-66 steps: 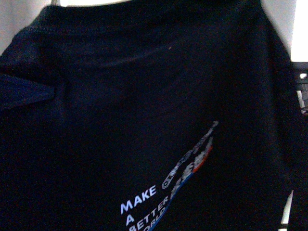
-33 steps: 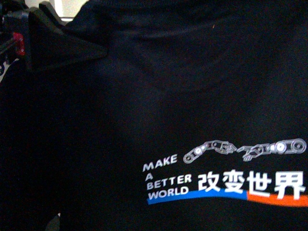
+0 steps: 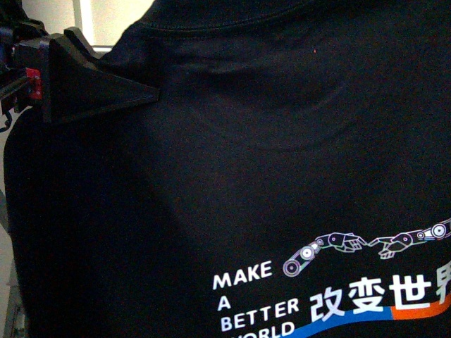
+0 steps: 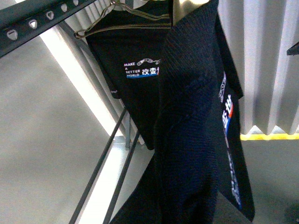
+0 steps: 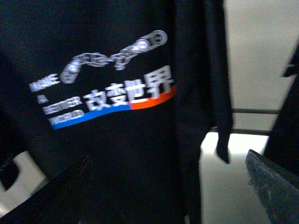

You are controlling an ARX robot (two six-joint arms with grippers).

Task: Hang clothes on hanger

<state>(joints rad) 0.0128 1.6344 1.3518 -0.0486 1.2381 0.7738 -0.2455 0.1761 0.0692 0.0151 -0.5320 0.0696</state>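
Observation:
The black T-shirt (image 3: 282, 176) fills the front view, its white "MAKE A BETTER WORLD" print (image 3: 254, 303) at the lower right. My left gripper is shut on the shirt near the shoulder. One black wedge finger (image 3: 91, 84) shows at the upper left, its tip against the cloth. In the left wrist view the held shirt (image 4: 196, 140) hangs in front and hides the jaws. The grey rail (image 4: 32, 21) with heart-shaped holes runs above it. My right gripper (image 5: 163, 196) is open, with the shirt's printed front (image 5: 107, 88) just ahead of its fingers (image 5: 275, 182).
A second printed black T-shirt (image 4: 135, 70) hangs on a wire hanger (image 4: 121, 21) from the rail. Grey rack tubes (image 4: 100, 172) slant down to the floor. A pleated grey curtain (image 4: 266, 60) and a yellow floor line (image 4: 268, 136) lie behind.
The shirt has swung round to face the front camera, and its print went from tilted to level, then lower in the view. The left gripper's finger has come further into view at the upper left.

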